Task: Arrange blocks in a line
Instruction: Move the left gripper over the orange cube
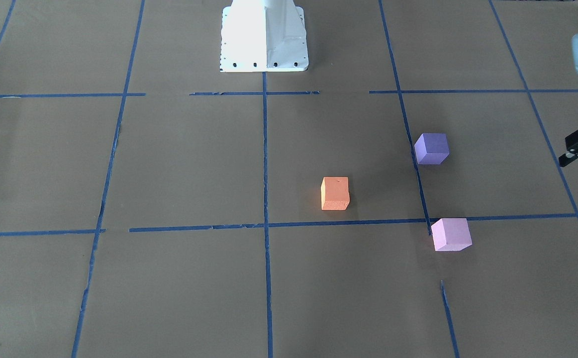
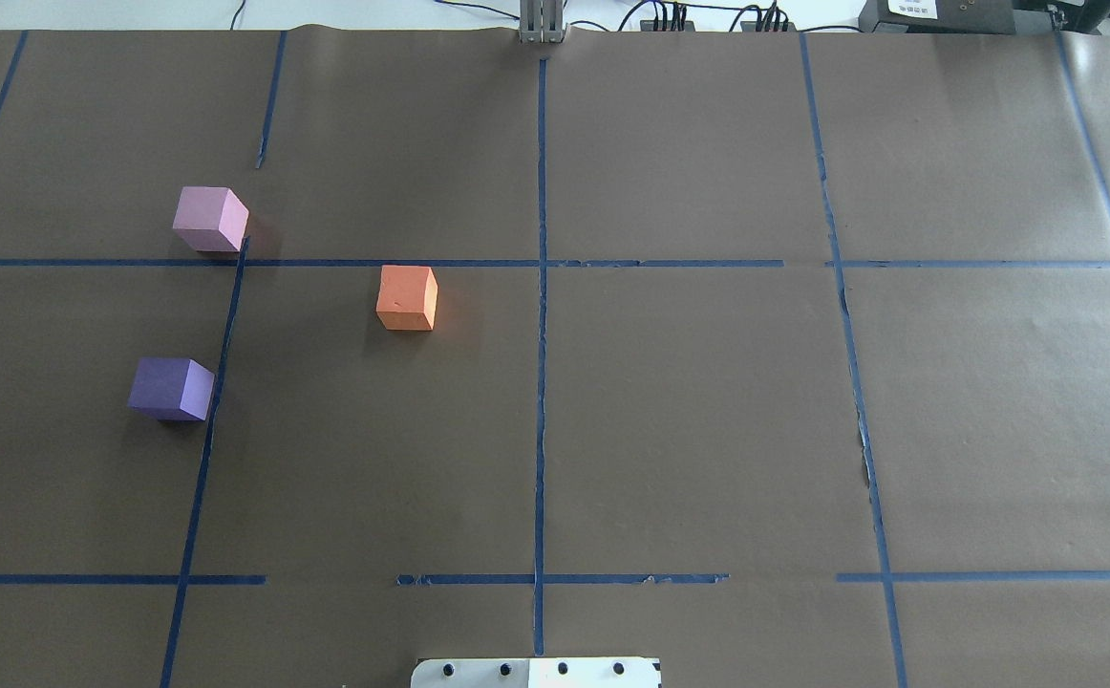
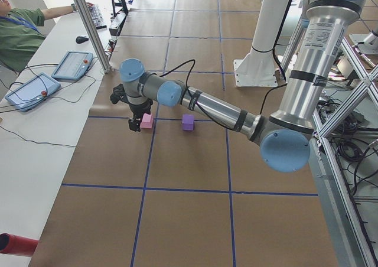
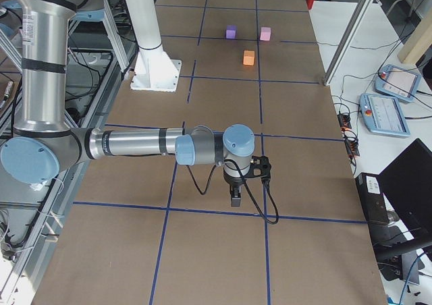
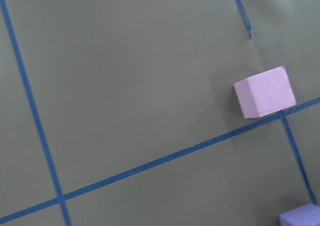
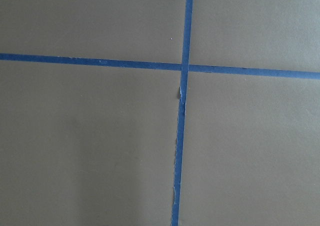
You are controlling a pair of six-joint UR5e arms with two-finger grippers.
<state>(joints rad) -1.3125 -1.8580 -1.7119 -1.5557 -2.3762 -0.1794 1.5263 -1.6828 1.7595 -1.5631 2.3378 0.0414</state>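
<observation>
Three cubes lie apart on the brown paper on my left side. The orange block (image 2: 407,297) is nearest the centre line. The dark purple block (image 2: 171,389) is left of it and closer to my base. The pale pink block (image 2: 210,219) is farther out, on a tape crossing. My left gripper (image 1: 575,151) hovers above the table, outward of the pink and purple blocks (image 3: 135,125); it is open. Its wrist view shows the pink block (image 5: 264,92) and a purple corner (image 5: 300,218). My right gripper (image 4: 235,198) hangs over bare paper far from the blocks; whether it is open is unclear.
Blue tape lines (image 2: 541,334) grid the paper. The robot's white base (image 1: 264,37) stands at the near middle edge. An operator (image 3: 18,33) and teach pendants (image 3: 72,65) are at the side bench past the far edge. A metal post (image 3: 88,25) stands there.
</observation>
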